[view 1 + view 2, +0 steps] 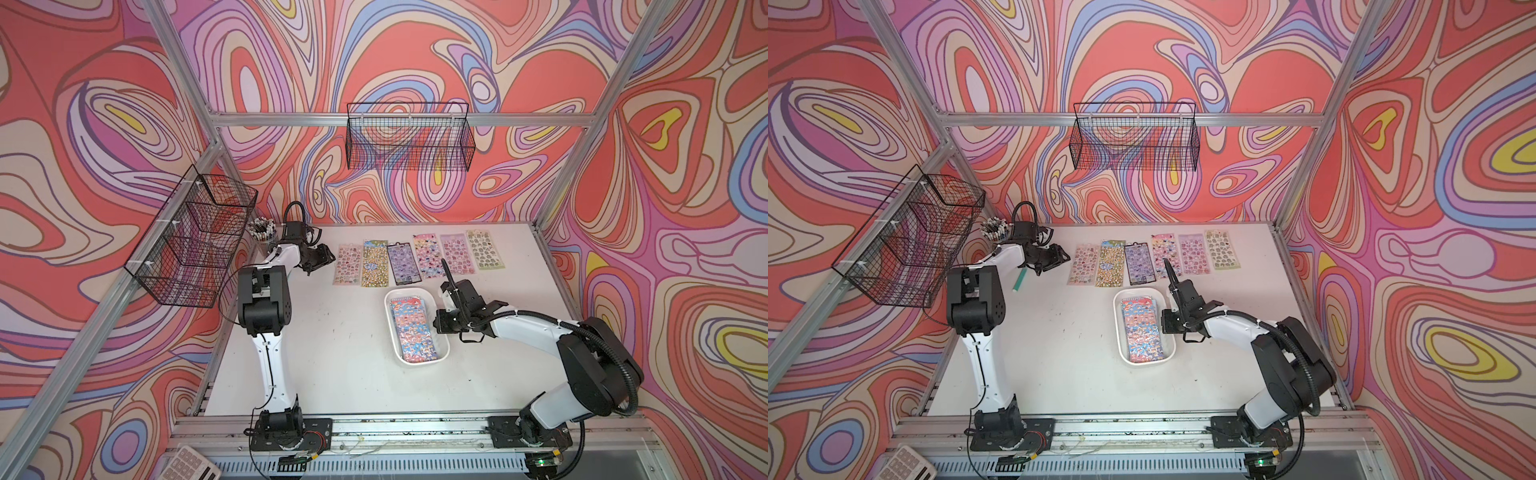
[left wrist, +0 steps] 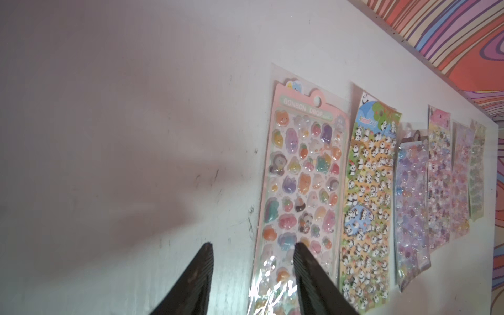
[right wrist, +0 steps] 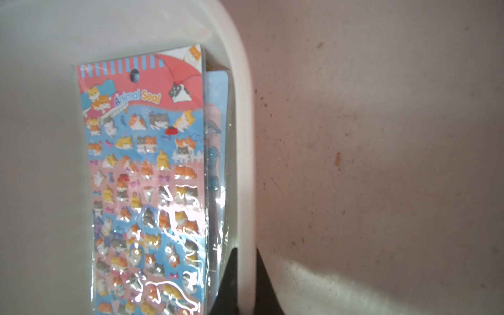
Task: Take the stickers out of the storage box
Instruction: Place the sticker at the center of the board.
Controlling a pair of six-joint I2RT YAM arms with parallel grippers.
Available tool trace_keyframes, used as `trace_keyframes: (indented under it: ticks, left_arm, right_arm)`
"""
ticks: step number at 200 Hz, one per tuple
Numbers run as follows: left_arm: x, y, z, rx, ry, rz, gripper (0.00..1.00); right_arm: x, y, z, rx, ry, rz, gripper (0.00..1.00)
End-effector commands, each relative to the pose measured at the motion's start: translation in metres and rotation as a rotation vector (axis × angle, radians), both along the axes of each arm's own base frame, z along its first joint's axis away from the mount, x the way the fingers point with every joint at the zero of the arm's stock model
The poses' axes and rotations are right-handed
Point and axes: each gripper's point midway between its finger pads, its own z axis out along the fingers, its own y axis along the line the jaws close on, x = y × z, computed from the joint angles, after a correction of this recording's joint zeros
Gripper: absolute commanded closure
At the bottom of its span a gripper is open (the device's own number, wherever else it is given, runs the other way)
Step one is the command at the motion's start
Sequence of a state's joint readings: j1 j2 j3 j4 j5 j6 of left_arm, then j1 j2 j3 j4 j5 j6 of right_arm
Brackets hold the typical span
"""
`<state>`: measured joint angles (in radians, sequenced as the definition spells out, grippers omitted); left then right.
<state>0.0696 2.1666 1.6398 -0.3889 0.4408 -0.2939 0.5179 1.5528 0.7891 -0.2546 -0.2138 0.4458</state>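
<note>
While the right fingers [image 3: 266, 294] are clamping the storage box's [image 1: 419, 361] long wall, the stickers [image 1: 415, 328] inside are lying lengthwise just beside them (the left fingers [image 2: 200, 275] are hanging apart, far off).

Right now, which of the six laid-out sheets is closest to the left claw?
The pink Bonbon Drop sheet, at the row's end beside the panda sheet. The left claw hangs at its edge; the rest lie farther along.

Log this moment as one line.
left gripper open over pink sheet | right gripper shut on box rim | six sheets in row on table | stack in box
</note>
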Motion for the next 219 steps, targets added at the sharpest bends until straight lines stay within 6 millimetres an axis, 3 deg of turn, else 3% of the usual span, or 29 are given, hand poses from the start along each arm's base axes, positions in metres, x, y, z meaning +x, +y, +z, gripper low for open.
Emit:
trace_keyframes:
  ticks: [1, 24, 48, 71, 144, 163, 182, 219]
  left_arm:
    - [-0.002, 0.005, 0.056, 0.078, -0.114, 0.01, 0.44]
    - [-0.012, -0.004, 0.096, 0.115, -0.185, 0.018, 0.42]
    - [-0.03, -0.024, 0.123, 0.105, -0.208, 0.032, 0.41]
    - [-0.054, -0.056, 0.144, 0.1, -0.227, 0.021, 0.42]
    - [-0.154, -0.176, 0.179, 0.199, -0.258, -0.213, 0.46]
    - [-0.182, -0.207, 0.178, 0.22, -0.257, -0.29, 0.48]
    - [-0.208, -0.233, 0.16, 0.246, -0.2, -0.351, 0.51]
    - [-0.236, -0.255, 0.119, 0.32, -0.109, -0.388, 0.5]
  right_arm:
    - [-0.006, -0.004, 0.0, -0.018, 0.012, -0.003, 1.0]
    - [-0.008, -0.008, -0.001, -0.027, 0.009, -0.015, 1.0]
    - [-0.011, -0.013, 0.0, -0.03, 0.002, -0.03, 1.0]
    - [-0.014, -0.019, 0.001, -0.04, -0.004, -0.049, 1.0]
    - [-0.02, -0.026, 0.006, -0.012, -0.025, -0.112, 1.0]
    - [-0.022, -0.028, 0.003, -0.009, -0.025, -0.125, 1.0]
    - [-0.024, -0.03, 0.001, -0.009, -0.026, -0.132, 1.0]
    - [-0.025, -0.034, 0.002, -0.013, -0.035, -0.151, 1.0]
